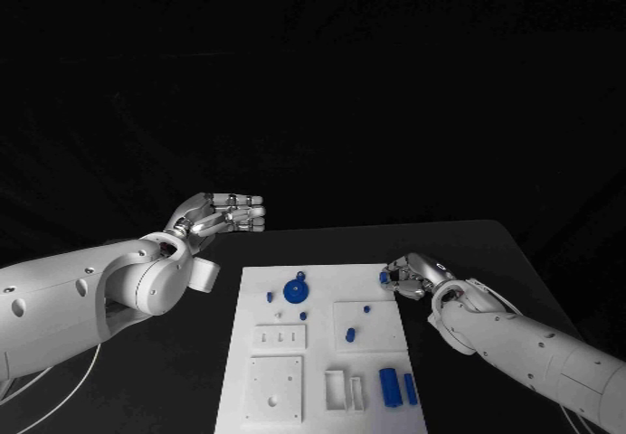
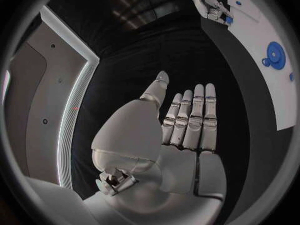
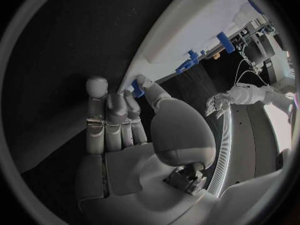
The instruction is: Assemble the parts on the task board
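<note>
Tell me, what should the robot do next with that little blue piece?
Probably lift it slightly. The right hand has its fingers on a small blue part at the task board's edge, while the left hand hovers off the board.

Head camera looks down; wrist cameras sit behind each palm, all sharing, seemingly, the task board [image 1: 327, 344].

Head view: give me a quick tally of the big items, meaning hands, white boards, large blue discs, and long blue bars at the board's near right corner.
Hands: 2, left hand and right hand
White board: 1
Large blue disc: 1
Long blue bars: 2, thicker bar and thinner bar
Total: 6
</note>
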You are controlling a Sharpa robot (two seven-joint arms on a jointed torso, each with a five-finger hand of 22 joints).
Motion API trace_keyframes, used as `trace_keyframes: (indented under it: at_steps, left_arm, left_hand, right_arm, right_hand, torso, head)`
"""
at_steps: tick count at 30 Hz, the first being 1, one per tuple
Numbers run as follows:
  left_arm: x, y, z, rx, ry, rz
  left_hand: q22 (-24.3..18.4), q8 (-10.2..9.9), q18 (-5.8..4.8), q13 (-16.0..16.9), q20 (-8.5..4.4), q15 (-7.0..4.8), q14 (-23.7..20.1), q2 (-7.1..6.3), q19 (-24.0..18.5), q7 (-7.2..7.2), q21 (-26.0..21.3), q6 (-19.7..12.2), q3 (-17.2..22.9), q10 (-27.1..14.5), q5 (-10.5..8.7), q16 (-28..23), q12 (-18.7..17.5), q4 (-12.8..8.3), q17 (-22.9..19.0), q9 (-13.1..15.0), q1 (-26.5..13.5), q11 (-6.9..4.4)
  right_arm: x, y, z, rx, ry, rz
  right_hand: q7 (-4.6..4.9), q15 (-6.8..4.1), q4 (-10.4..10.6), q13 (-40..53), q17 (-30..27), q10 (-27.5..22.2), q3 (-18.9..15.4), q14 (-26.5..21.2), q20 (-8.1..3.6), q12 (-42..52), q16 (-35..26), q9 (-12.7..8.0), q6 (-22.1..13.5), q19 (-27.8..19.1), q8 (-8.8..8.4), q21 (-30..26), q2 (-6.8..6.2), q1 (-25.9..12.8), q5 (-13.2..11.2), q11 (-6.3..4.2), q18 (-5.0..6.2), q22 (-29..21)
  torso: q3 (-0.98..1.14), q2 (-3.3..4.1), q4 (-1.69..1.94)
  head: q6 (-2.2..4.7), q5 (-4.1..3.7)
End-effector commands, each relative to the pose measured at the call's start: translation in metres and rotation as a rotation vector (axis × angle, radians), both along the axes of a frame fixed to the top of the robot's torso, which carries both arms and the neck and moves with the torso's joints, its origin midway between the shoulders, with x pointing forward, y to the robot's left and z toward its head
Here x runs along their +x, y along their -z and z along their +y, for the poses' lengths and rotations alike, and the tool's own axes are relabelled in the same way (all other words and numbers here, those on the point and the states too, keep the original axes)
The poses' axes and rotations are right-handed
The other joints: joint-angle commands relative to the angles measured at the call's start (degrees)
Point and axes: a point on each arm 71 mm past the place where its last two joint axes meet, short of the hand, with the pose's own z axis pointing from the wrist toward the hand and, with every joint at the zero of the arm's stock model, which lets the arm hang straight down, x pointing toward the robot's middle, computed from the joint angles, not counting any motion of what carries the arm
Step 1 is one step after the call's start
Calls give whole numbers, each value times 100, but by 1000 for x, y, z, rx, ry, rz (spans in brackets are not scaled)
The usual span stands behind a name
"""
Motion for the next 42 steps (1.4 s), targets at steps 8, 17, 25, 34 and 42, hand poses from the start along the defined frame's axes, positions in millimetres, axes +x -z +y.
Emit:
trace_keyframes:
  at_steps: [8, 17, 25, 34, 42]
  left_arm:
    - [-1, -1, -2, -3, 18, -5]
    - [0, -1, -3, -2, 17, -6]
    - [0, -1, -3, -2, 18, -5]
    - [0, -1, -3, -2, 19, -5]
    - [0, -1, -4, -2, 20, -4]
  left_hand:
    - [6, -23, 99, 4, 3, 3, 34, 30, 44, 6, -13, -63, -13, -30, -10, -19, 0, 14, -6, -5, 15, 4]
    - [6, -24, 99, 4, 2, 3, 33, 30, 46, 13, -12, -101, -13, -31, -11, -20, 0, 17, -7, -7, 14, 4]
    - [6, -24, 99, 4, 2, 3, 33, 30, 46, 13, -12, -101, -13, -31, -11, -20, 0, 17, -7, -7, 14, 4]
    - [6, -24, 99, 4, 2, 3, 33, 30, 46, 13, -12, -101, -13, -31, -11, -20, 0, 17, -7, -7, 14, 4]
    - [6, -26, 99, 5, 1, 2, 37, 31, 47, 15, -12, -136, -15, -27, -11, -19, 0, 20, -6, -8, 17, 3]
  right_arm:
    - [-2, 8, 1, -9, -21, 45]
    - [-2, 9, 0, -11, -25, 51]
    - [-2, 12, -1, -4, -43, 77]
    - [-2, 14, -5, 4, -51, 100]
    - [-2, 16, -6, 15, -64, 120]
  right_hand:
    - [28, 16, 124, -16, -3, -1, -473, 6, 21, -4, -10, 8, -144, 128, 29, -4, -12, 20, -35, 2, 76, 290]
    - [63, 33, 137, -30, -14, -22, -623, -8, 40, -16, -22, 6, -284, 126, 25, -25, -10, 141, -58, 26, 88, 292]
    - [-84, -105, -30, -19, -6, -22, 254, -13, -87, -26, -25, -10, -299, 82, 14, 80, -94, 247, 53, -165, -29, 317]
    - [-197, -180, -19, 31, 33, -7, 886, -11, -174, -28, -38, -6, -251, 21, 22, 229, -181, 215, 42, -267, -102, 321]
    - [-237, -190, -24, 41, 61, -23, 977, -9, -184, -31, -20, -6, -257, 0, 23, 276, -169, 216, 41, -287, -108, 323]
  torso:
    - [-1, 1, 2]
    - [2, -1, 3]
    - [4, -1, 0]
    - [3, -1, 4]
    - [4, -1, 2]
  head:
    - [4, 4]
    - [-4, 9]
    - [-9, 13]
    - [-11, 14]
    - [-10, 14]
